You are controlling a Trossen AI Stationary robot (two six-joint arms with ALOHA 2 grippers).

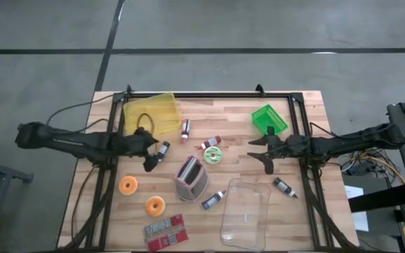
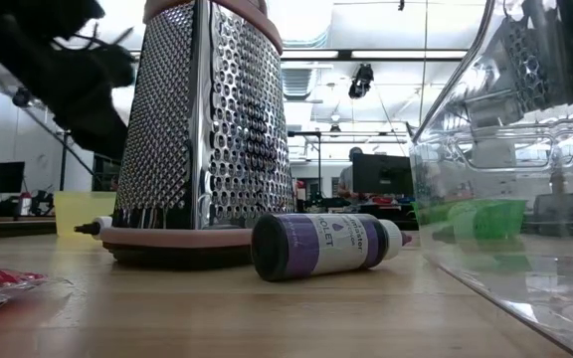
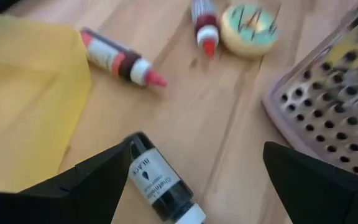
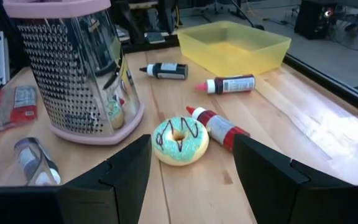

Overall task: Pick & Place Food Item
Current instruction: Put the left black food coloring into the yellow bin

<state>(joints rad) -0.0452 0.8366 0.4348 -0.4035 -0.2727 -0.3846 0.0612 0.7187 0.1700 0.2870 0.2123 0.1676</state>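
Note:
A green-frosted donut lies flat on the table's middle, and also shows in the right wrist view. Two orange donuts lie near the left front. My right gripper is open and empty, low over the table, pointing at the green donut from the right. My left gripper is open and empty beside the yellow bin. A black bottle lies on the table below it, between the fingers.
A metal grater stands mid-table. A yellow bin is at the far left, a green bin at the far right, and a clear tub at the near right. Small bottles and a red packet lie about.

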